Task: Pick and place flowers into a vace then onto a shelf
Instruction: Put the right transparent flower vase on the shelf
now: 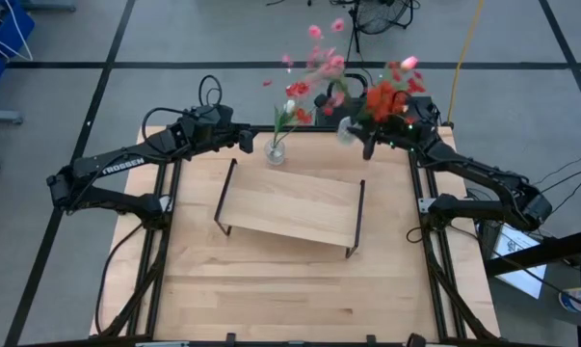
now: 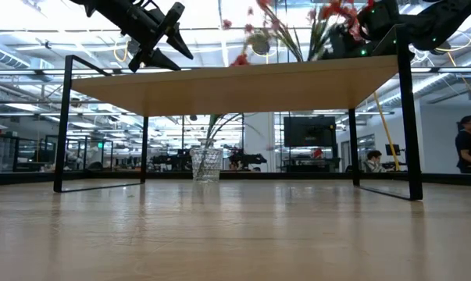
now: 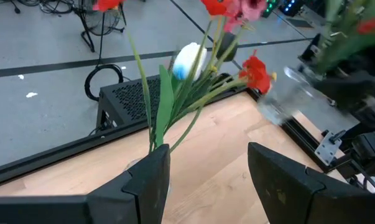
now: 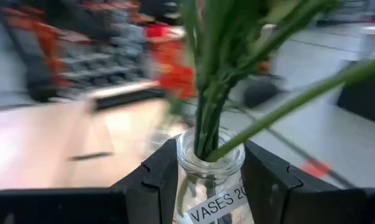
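Right wrist view is showing what the other views leave unclear: the right gripper (image 4: 209, 180) is clamping a clear glass vase (image 4: 210, 168) between its two dark fingers (image 4: 151, 180), a white label on the glass, with green stems of the red flowers (image 4: 218, 74) rising out of its mouth. High view is showing that same vase (image 1: 348, 130) only as a pale blur, carried near the far right corner of the tabletop (image 1: 290, 289), with the red flowers (image 1: 386, 96) spreading above the right gripper (image 1: 365, 135).

High view is also showing a second glass vase (image 1: 276, 151) standing on the tabletop just behind the shelf (image 1: 290, 207), holding a white tulip bud (image 1: 289, 107) and a few red blossoms. The left gripper (image 1: 244, 141) is hovering just beside this vase, on its left. In the left wrist view the left gripper (image 3: 207, 180) is standing partly open with nothing between its fingers (image 3: 143, 186), the stems and white tulip bud (image 3: 190, 59) sitting just ahead of it.

Low view is looking under the shelf (image 2: 235, 82), where the standing vase (image 2: 206, 164) is resting on the tabletop behind it; the left gripper (image 2: 161, 35) is hanging above the shelf's board level.
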{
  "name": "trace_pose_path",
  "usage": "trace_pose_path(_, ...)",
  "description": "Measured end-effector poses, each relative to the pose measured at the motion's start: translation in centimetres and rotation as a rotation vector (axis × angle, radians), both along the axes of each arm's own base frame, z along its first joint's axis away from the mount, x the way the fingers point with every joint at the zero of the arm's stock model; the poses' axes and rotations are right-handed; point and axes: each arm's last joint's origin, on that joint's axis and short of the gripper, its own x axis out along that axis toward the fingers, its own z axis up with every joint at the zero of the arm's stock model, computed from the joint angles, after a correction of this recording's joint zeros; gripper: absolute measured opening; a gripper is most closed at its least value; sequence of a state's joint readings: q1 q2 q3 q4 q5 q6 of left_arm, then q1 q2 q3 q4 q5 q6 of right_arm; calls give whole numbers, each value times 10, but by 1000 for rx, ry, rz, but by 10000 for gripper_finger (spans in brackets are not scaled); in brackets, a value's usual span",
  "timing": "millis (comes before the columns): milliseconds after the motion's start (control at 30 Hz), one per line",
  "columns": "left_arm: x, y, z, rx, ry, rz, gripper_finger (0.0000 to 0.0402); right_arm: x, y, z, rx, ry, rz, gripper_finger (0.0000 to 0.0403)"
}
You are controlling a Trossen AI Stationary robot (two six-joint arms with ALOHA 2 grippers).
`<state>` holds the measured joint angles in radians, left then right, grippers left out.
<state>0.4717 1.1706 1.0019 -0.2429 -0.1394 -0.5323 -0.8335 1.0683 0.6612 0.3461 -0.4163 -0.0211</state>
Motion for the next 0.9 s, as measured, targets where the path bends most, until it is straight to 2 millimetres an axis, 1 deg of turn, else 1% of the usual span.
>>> trace_pose_path(67, 0, 0, 0, 0, 0, 0, 218, 2, 3, 0, 12, -9, 27, 131)
trace_pose_path(100, 0, 0, 0, 0, 1, 0, 218, 2, 3, -1, 17, 2, -4, 131)
trace_pose_path(167, 0, 0, 0, 1, 1, 0, 218, 0, 0, -4, 26, 42, -134, 131)
trace_pose_path(267, 0, 0, 0, 3, 3, -1, 218, -4, -5, -6, 15, 72, -246, 131)
trace_pose_path(433, 0, 0, 0, 3, 3, -1, 218, -5, -4, 2, -22, 22, -254, 131)
trace_pose_path(533, 0, 0, 0, 3, 3, -2, 218, -8, -3, 11, -54, -34, -336, 131)
trace_pose_path(633, 0, 0, 0, 1, 2, -8, 218, -12, -3, 13, -74, -27, -415, 131)
trace_pose_path(767, 0, 0, 0, 4, 4, -11, 218, -12, -1, 15, -90, -34, -376, 131)
trace_pose_path(900, 0, 0, 0, 11, 9, -15, 218, -11, 1, 14, -25, -66, -358, 131)
